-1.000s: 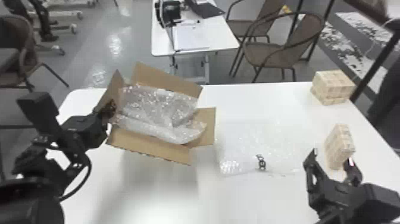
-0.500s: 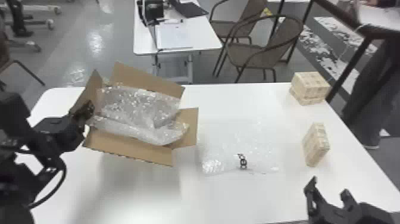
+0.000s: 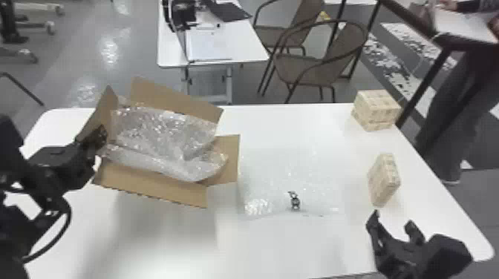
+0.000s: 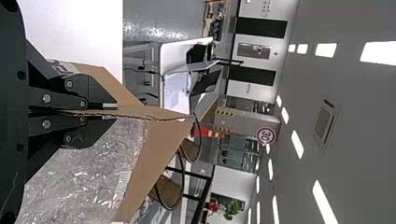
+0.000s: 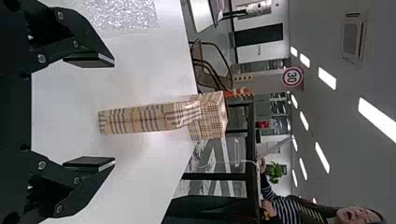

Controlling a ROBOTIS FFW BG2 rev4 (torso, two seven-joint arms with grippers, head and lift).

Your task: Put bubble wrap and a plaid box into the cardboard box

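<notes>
At the box's left flap is my left gripper (image 3: 97, 143); in the left wrist view the left gripper (image 4: 109, 113) is shut on the flap of the cardboard box (image 3: 148, 187). Bubble wrap (image 3: 163, 137) fills the opening of that box. Another bubble wrap sheet (image 3: 289, 178) lies flat on the table. A slim plaid box (image 3: 384, 180) stands upright at the right. My right gripper (image 3: 393, 224) is on the near side of it, and in the right wrist view the right gripper (image 5: 112, 112) is open, the slim plaid box (image 5: 144, 118) standing beyond its parted fingers.
A larger plaid block (image 3: 377, 110) sits at the back right corner of the white table (image 3: 297, 241). A small dark object (image 3: 294, 201) lies on the flat bubble wrap. Behind the table are another desk (image 3: 222, 48) and chairs (image 3: 315, 66).
The right gripper has come down closer to the table top, in front of the slim plaid box. The head view has shifted, so things sit farther left in it; the left gripper remains at the flap.
</notes>
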